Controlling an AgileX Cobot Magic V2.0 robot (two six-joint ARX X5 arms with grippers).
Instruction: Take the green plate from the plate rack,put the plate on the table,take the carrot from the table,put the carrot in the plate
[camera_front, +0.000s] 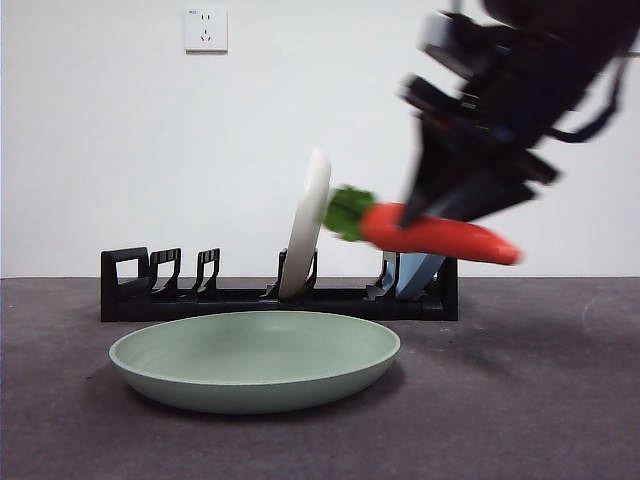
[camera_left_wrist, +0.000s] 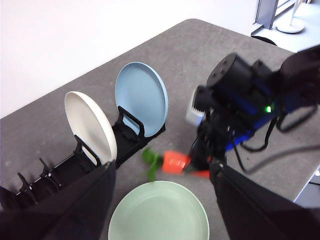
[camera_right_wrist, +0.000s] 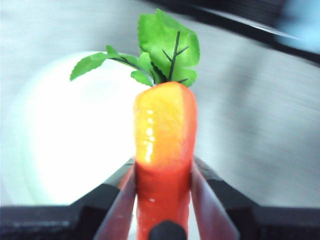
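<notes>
Sky-blue plate (camera_front: 418, 276) mostly hidden behind carrot (camera_front: 440, 235) and right pincer (camera_front: 440, 215), at 3 o'clock of the cream-white plate (camera_front: 305, 225). Right arm motion-blurred, cropped at 1 o'clock.

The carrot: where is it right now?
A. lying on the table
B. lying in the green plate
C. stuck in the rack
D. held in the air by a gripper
D: the right gripper is clamped on the carrot, which hangs above the table, beside the green plate.

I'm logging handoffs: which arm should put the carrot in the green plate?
Right. The right gripper is shut on the carrot, held in the air beside the green plate. The left gripper holds nothing.
</notes>
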